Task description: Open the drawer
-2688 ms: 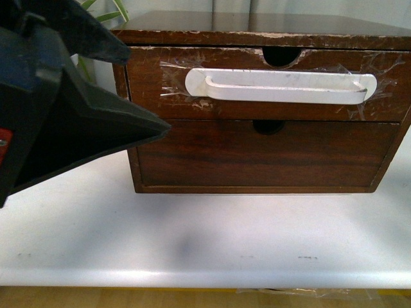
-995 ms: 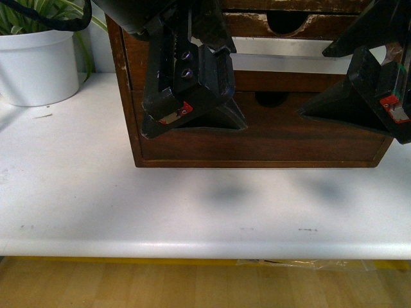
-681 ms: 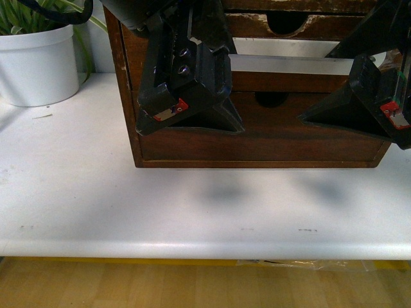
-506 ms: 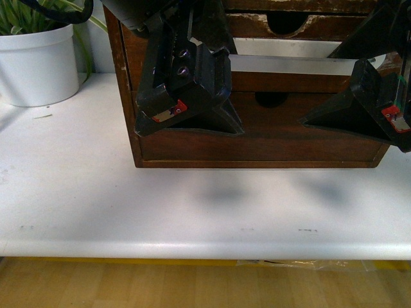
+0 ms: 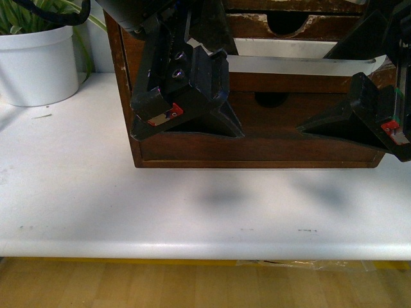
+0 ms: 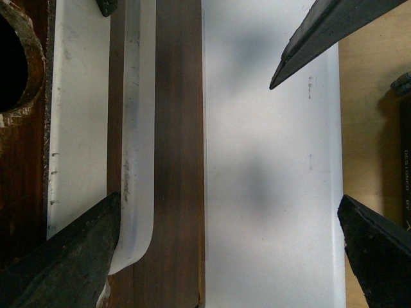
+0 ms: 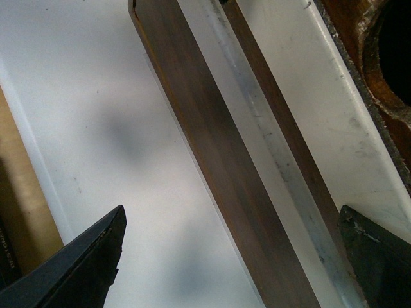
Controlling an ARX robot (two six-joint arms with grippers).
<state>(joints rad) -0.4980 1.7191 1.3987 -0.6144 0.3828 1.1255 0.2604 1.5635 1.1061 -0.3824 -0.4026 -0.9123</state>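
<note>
Above the white desk [image 5: 192,212], our left end effector [image 6: 228,199] and right end effector [image 7: 231,215] both gape wide, holding nothing. Behind them, at the front view's top centre, is the drawer [image 5: 321,27]. We judge it stiff, light wood, so we should hook its taped white handle [image 5: 302,64] gently.

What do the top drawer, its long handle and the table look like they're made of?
The drawer looks like dark brown wood or veneer: streaky grain, and a chipped top edge showing paler material. Its handle appears to be smooth white plastic, scuffed with grey marks. The table has a matte white top, possibly laminate; the look leaves that open.
</note>
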